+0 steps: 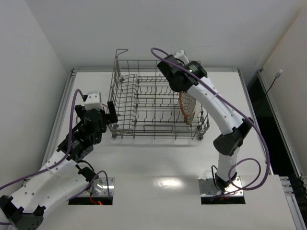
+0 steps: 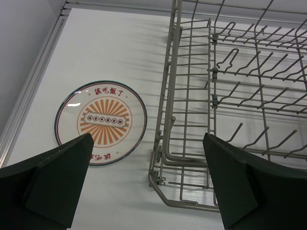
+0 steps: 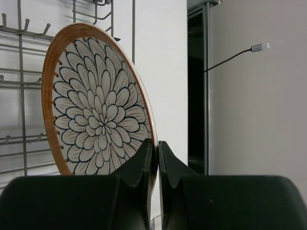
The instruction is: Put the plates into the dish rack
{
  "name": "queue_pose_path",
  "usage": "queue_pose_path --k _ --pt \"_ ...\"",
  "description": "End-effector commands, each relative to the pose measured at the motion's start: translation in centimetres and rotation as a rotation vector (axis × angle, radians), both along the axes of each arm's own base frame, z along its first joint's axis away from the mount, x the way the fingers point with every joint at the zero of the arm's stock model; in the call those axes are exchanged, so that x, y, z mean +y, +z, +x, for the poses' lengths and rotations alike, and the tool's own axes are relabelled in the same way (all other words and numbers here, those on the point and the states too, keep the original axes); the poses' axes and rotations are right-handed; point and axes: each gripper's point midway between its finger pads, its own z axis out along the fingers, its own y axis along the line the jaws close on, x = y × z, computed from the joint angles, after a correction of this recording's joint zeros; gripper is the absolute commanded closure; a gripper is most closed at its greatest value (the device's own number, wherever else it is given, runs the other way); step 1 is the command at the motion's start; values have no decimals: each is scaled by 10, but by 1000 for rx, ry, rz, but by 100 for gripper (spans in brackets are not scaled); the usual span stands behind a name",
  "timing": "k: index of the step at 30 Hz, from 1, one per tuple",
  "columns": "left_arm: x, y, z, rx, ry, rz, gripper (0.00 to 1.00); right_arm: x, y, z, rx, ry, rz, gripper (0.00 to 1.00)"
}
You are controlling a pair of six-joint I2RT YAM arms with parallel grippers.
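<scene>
The grey wire dish rack (image 1: 144, 103) stands mid-table. My right gripper (image 1: 184, 94) is shut on the rim of a brown-rimmed plate with a white petal pattern (image 1: 189, 111), which is held on edge over the rack's right end. In the right wrist view the plate (image 3: 98, 115) is upright and its rim is pinched in that gripper (image 3: 157, 152). My left gripper (image 1: 113, 118) is open and empty by the rack's near left corner (image 2: 165, 184). The left wrist view shows this gripper (image 2: 148, 184) above the table, with the white plate with an orange sunburst (image 2: 100, 122) lying flat to the left of the rack. The third plate is out of view.
The rack's tall corner loop (image 1: 121, 51) rises at its far left. A raised rail (image 1: 72, 76) edges the table at left and back. White walls close in on the left and behind. A dark gap with a hanging cable (image 1: 276, 79) lies to the right.
</scene>
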Motion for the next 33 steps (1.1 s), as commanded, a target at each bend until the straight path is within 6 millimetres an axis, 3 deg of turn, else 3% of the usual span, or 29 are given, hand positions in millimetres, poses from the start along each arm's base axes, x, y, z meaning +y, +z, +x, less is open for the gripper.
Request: queue_pose_path --k 1,15,33 --pt "0 23 -1 -58 8 -48 0 -10 25 4 -112 -53 -116 100" --pt "0 25 -2 -64 -1 -56 0 5 9 10 -122 -60 -300 100" --pt "1 27 -3 -72 -1 -61 0 18 -67 13 9 -44 -433 100"
